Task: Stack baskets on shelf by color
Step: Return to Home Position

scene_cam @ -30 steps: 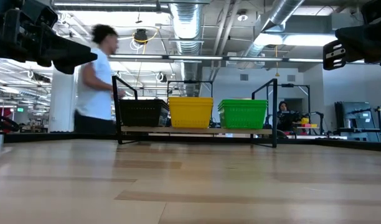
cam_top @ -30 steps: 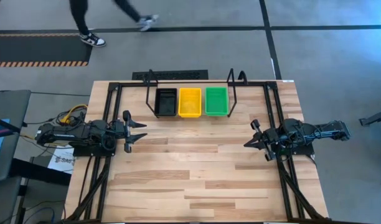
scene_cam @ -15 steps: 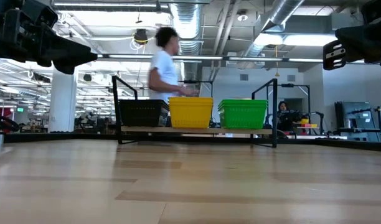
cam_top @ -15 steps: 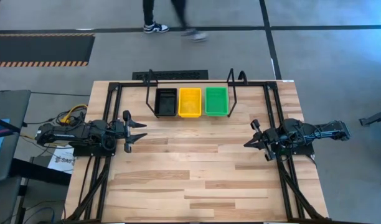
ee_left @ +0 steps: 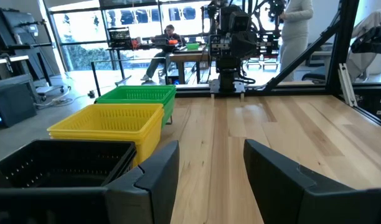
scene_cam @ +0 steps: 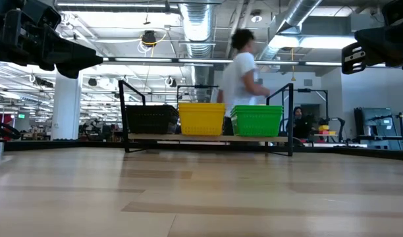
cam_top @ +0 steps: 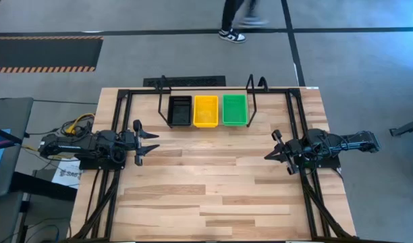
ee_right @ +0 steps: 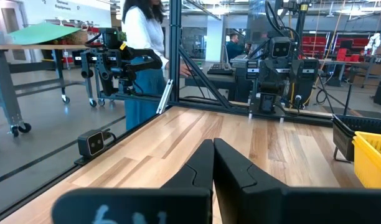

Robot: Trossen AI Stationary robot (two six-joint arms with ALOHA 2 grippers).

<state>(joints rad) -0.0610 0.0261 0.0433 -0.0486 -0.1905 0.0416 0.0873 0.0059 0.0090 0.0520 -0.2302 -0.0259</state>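
Behind your desk point(cam_top: 213, 196) a person point(scene_cam: 244, 72) walks past. Your baskets point(cam_top: 206, 110) sit in black, yellow and green stacks on the shelf point(scene_cam: 208, 137) at 12 o'clock. At 9 o'clock the left gripper point(cam_top: 151, 143) has its fingers apart, empty; at 3 o'clock the right gripper point(cam_top: 268, 154) has its fingers closed, empty. A stray sweep toward 12 could topple stacks.

A blurred person point(scene_cam: 244, 72) stands, perhaps walks, beyond the wooden tabletop point(cam_top: 213, 196).

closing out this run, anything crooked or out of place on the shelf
Nothing stands out. The black baskets, yellow baskets and green baskets sit side by side on the shelf, one colour per stack. Left gripper and right gripper wait over opposite ends of the table.
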